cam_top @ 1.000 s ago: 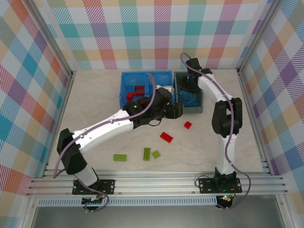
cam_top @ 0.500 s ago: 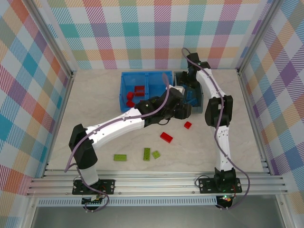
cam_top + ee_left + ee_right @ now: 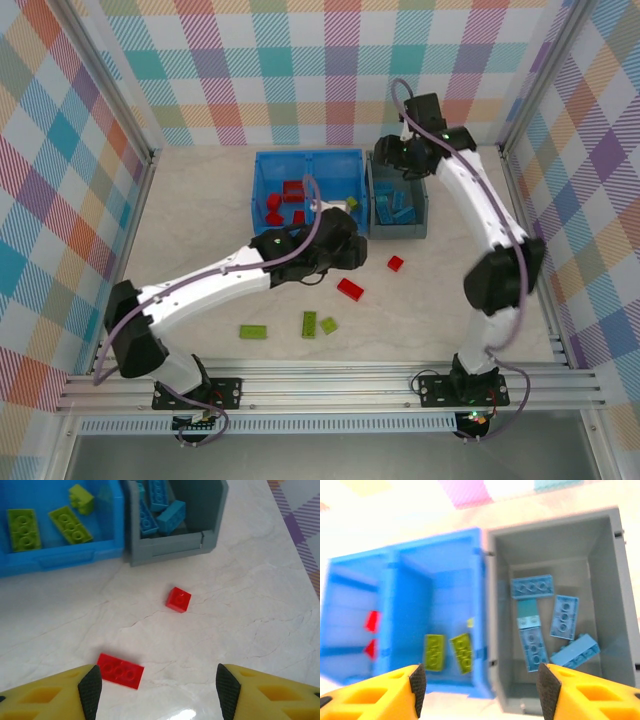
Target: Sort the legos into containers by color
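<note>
Above the long red brick [image 3: 120,670], the left fingers [image 3: 90,692] are hanging apart, probably needing to drop and pinch next; the right fingers [image 3: 417,687] are hanging apart over the grey bin [image 3: 615,580].

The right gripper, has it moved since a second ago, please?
Yes. In the top view the right gripper has pulled back from over the middle of the grey bin to its far rim.
</note>
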Motion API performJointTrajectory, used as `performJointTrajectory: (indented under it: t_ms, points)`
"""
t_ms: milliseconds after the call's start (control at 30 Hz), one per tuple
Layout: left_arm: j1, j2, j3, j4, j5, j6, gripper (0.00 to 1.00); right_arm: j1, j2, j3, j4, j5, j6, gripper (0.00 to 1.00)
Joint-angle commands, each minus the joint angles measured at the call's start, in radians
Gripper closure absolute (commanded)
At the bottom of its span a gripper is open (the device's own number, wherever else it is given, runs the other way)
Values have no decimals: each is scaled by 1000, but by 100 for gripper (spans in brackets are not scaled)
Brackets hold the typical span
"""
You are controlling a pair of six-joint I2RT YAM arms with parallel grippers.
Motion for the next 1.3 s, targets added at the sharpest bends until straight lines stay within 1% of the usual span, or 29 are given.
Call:
performJointTrajectory:
  t_ms: [0,133,233,333,433,533,633,800,933,1067,1167,1200,1267]
  points:
    - [-11,-76,-74,-131,-38,-120,38,63,-202,-202,71,-3,-25,37]
    - [-16,-161,-186,-196,3,-195,38,189,-456,-455,65,3,-3,35]
    - [-33,-206,-259,-207,17,-221,37,276,-620,-625,43,-29,74,35]
    - [-37,-222,-319,-174,38,-271,36,337,-758,-770,9,-66,165,34]
    - [-38,-180,-321,-126,61,-341,35,390,-879,-858,-61,-46,225,33]
    - [-38,-66,-270,-82,82,-444,33,406,-970,-894,-109,-47,248,33]
    - [-39,80,-186,-65,87,-559,32,410,-1018,-901,-129,-62,210,31]
    - [-38,283,-52,-35,115,-731,29,412,-1049,-876,-147,-93,160,29]
    - [-35,427,90,-133,139,-858,30,412,-1065,-854,-165,-69,152,28]
    - [-23,536,175,-180,186,-937,30,413,-1065,-853,-158,-68,152,28]
    - [-8,584,198,-176,202,-951,30,413,-1062,-859,-147,-69,156,28]
    - [-2,598,206,-189,208,-983,30,413,-1063,-859,-143,-69,157,28]
    - [5,609,210,-199,204,-990,33,412,-1063,-858,-144,-63,160,28]
